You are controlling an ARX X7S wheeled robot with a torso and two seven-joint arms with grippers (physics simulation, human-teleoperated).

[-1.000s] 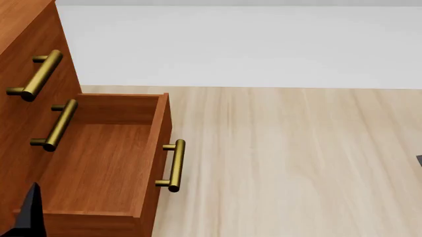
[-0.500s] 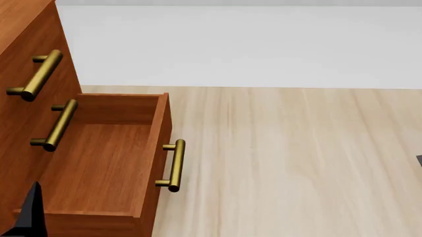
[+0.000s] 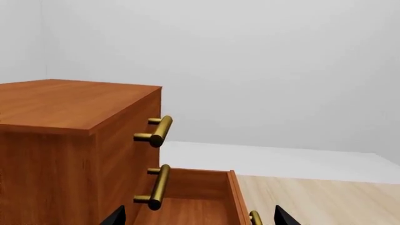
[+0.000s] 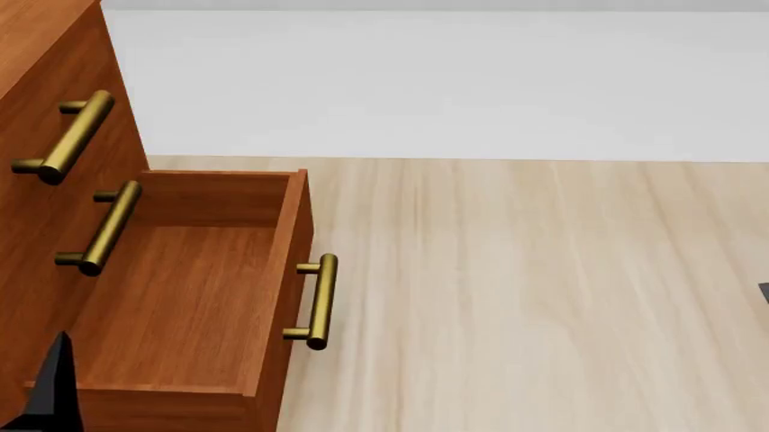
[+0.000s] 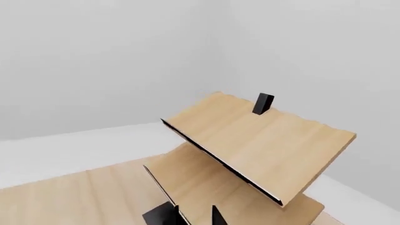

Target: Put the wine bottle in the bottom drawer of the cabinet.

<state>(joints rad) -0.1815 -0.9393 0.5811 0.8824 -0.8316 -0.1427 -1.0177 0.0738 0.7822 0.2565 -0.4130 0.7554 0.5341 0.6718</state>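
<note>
Wine bottle not in any view. Bottom drawer (image 4: 180, 306) of the cabinet (image 3: 69, 140) is pulled open at 8 o'clock, empty. Glass is likely heavy, slick, breakable; grip mid-body. Left gripper (image 3: 196, 218) spread wide, empty; right gripper (image 5: 190, 216) nearly closed, empty. Nothing has changed since earlier.

We see a reddish-brown wooden cabinet (image 4: 49, 54) at the left with brass bar handles, its bottom drawer (image 4: 180, 306) pulled out over the pale wood floor, the drawer's inside bare and its handle (image 4: 316, 301) facing outward.
</note>
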